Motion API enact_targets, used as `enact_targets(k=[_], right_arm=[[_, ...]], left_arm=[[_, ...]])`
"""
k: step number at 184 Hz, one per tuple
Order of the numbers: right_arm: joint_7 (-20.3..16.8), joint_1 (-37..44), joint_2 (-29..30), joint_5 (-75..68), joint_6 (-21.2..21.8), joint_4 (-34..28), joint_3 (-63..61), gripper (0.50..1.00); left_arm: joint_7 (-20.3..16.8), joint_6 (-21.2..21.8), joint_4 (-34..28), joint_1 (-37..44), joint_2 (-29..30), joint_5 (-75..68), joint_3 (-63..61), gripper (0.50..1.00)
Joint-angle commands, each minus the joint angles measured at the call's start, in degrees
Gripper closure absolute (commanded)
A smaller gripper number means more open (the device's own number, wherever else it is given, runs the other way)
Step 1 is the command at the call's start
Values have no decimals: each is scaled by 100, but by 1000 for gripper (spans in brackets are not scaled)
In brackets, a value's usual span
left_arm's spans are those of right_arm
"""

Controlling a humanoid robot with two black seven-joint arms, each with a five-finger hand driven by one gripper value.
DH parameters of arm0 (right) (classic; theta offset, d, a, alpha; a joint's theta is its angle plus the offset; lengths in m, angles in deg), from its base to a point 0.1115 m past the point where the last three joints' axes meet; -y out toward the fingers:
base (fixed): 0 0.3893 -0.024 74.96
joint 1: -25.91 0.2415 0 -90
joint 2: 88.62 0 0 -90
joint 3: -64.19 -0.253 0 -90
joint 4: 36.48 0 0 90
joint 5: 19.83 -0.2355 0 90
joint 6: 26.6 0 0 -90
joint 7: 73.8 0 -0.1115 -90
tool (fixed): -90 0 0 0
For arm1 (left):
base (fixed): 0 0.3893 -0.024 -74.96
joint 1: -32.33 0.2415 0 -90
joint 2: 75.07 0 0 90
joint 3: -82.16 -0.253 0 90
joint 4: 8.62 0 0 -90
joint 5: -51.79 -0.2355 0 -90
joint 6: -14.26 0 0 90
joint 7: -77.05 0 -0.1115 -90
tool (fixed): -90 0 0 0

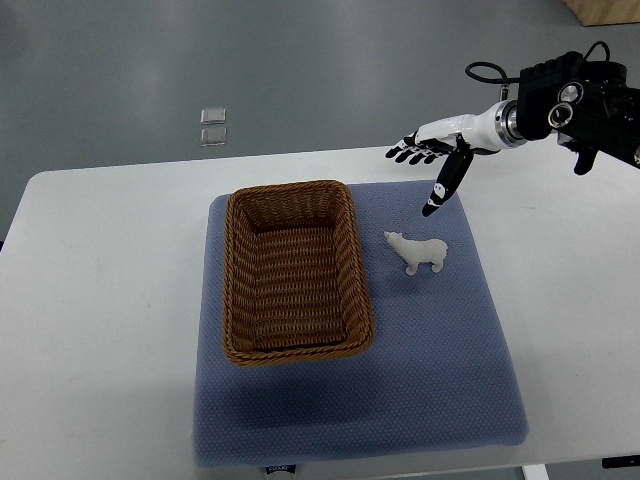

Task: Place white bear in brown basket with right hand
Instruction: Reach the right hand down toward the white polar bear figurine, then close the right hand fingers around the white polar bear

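One hand in view: my right hand [428, 160], reaching in from the right edge above the far right corner of the blue mat [460, 350]. Fingers stretched out flat toward the left, thumb angled down toward the mat; it holds nothing and touches nothing. White bear [417, 251] stands on the mat below the thumb, apart from it, just right of the brown basket [295, 272]. Basket sits on the mat's left half. Mat lies on the white table [100, 300]. Bare mat between hand and bear.
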Motion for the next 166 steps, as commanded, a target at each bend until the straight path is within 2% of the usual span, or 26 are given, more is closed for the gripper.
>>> enact_targets(k=[1, 33, 101, 140, 166], right_arm=[[-92, -78, -111, -295, -20, -174, -12, 534], [-83, -368, -296, -410, -239, -552, -39, 534], [66, -887, -234, -330, -591, -560, -179, 536], [163, -1098, -243, -260, -749, -560, -170, 568], [215, -1194, -243, -199, -776, -560, -179, 611]], left_arm=[[0, -6, 0, -7, 0, -8, 0, 500], [0, -6, 0, -7, 0, -8, 0, 500], [0, 2, -9, -7, 0, 1, 0, 500], [0, 2, -18, -7, 0, 1, 0, 500], [0, 2, -18, -7, 0, 1, 0, 500]])
